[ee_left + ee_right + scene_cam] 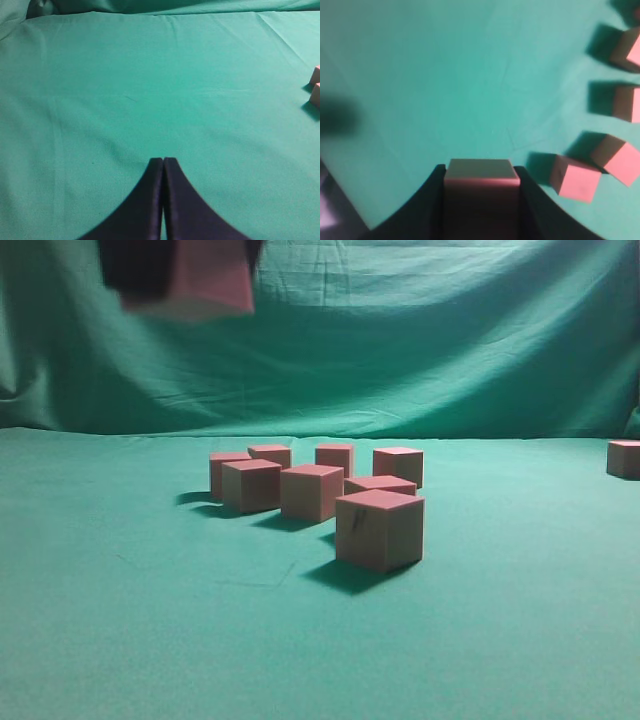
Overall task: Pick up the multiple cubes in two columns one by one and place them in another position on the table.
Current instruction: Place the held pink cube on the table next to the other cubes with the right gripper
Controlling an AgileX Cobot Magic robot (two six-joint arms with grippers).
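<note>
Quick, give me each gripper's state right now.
Left gripper: closed, empty, above the bare table.
Right gripper: closed on one cube, lifted above the table.

My table point(120, 640) is green cloth, faintly creased — eight cubes point(312, 491) sit on it in a loose cluster near the middle, one more cube point(624, 458) well apart at the right edge.

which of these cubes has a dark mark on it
The cube nearest the camera, at the front right of the cluster in the exterior view. Its left-hand side face carries a small dark streak; the others' visible faces look plain.
</note>
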